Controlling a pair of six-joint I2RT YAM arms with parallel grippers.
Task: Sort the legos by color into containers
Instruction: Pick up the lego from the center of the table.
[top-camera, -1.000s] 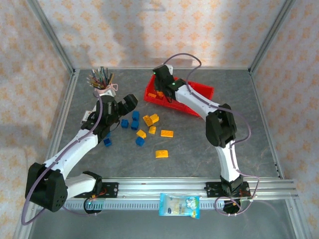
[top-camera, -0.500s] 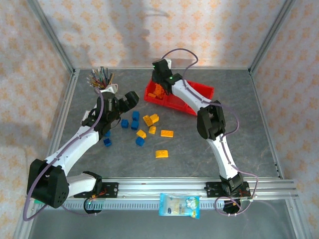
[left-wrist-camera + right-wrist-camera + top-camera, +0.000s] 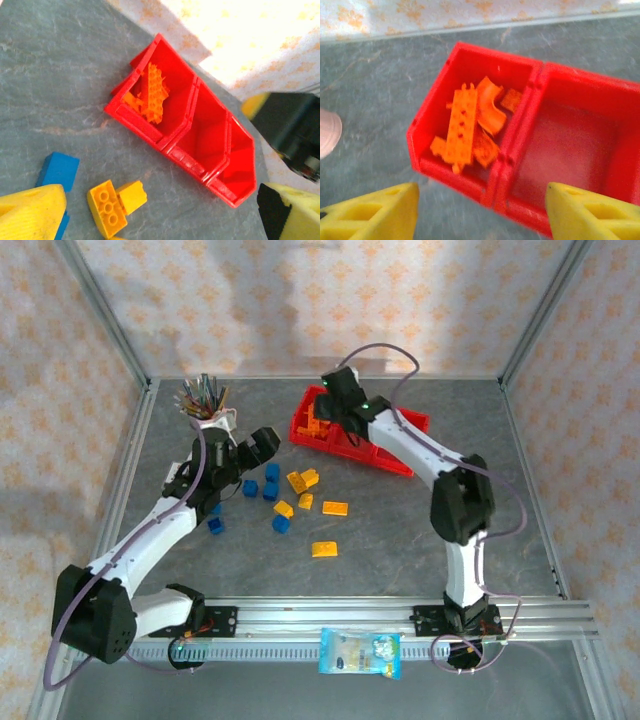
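r pincer (image 3: 481, 197) open over red containers (image 3: 580, 140), orange legos (image 3: 470, 125) inside one end, l pincer (image 3: 160, 197) open, empty, above counter (image 3: 60, 75)

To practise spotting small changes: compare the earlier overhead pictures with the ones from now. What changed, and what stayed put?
The right gripper shifted slightly right over the end bin and opened its jaws above the orange bricks; nothing sits between them now. The left gripper, open, and the loose bricks stayed put.

R jaws now apart, prev. shut
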